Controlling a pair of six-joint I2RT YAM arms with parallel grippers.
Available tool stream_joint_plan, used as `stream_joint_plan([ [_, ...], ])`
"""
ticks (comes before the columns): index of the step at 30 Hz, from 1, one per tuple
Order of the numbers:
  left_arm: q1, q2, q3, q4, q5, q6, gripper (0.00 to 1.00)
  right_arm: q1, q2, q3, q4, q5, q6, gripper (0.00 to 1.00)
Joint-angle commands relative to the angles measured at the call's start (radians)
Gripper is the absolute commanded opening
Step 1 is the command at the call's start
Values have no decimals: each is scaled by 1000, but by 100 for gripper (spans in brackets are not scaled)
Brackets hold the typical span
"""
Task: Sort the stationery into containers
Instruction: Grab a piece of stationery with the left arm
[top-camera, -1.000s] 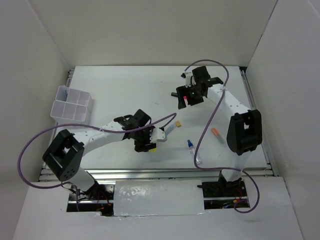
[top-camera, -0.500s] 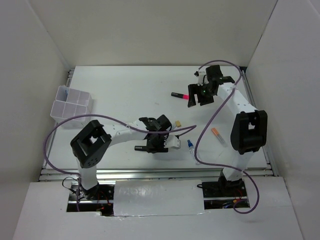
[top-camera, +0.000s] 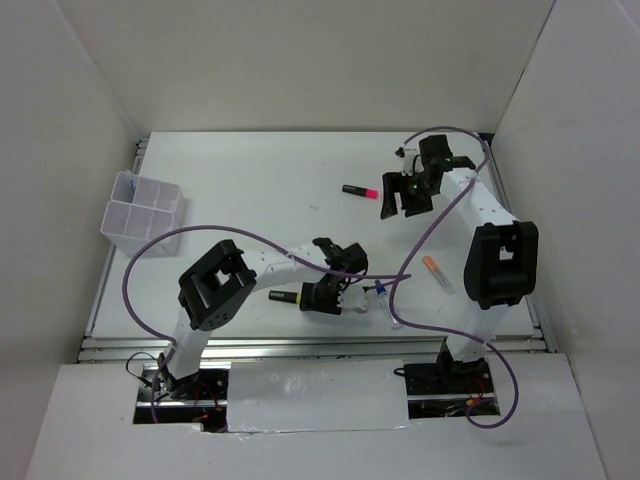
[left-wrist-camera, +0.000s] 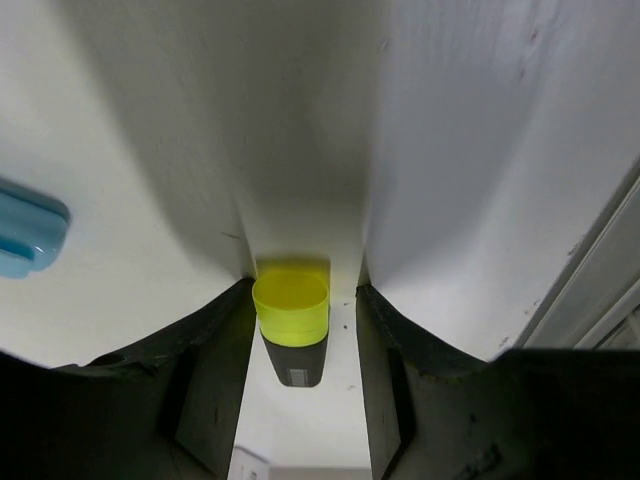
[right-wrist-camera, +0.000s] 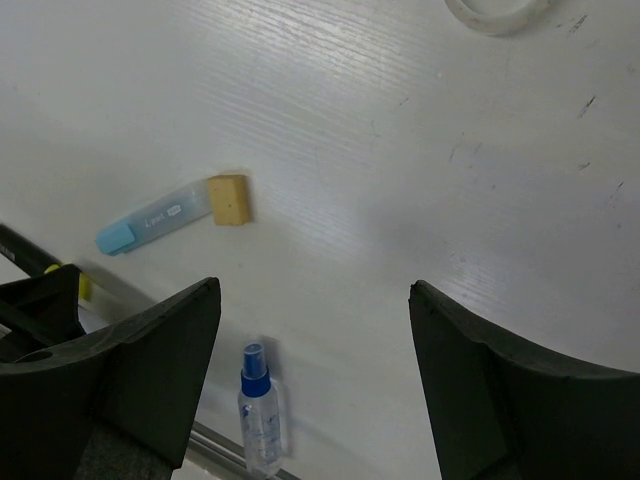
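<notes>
White table (top-camera: 250, 170). Lying on it:
- box (top-camera: 140, 208) at the left edge
- pink highlighter (top-camera: 358, 190), far right-centre
- tube (top-camera: 436, 270) on the right
- bottle (right-wrist-camera: 262, 425) and yellow highlighter (top-camera: 285, 297) near the front edge
- marker (right-wrist-camera: 155, 222) with a yellow block (right-wrist-camera: 229, 199) touching its end
- tape ring (right-wrist-camera: 497, 27), well apart from those

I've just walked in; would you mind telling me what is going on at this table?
Two robot arms are sorting stationery into the divided organizer box at the far left. The left claw is low over the table, fingers either side of the yellow-capped highlighter, with a gap on one side, so it is not gripped yet. The right claw hangs open and empty near the pink-capped highlighter. The light-blue marker, blue-capped bottle and orange-capped tube lie loose.
</notes>
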Motion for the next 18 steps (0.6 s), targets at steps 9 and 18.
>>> stream_joint_plan([
  [9, 3, 61, -12, -71, -100, -30, 38, -23, -81, -26, 1, -21, -14, 82],
  [18, 49, -70, 55, -6, 8, -84, 10, -22, -79, -15, -5, -23, -9, 81],
])
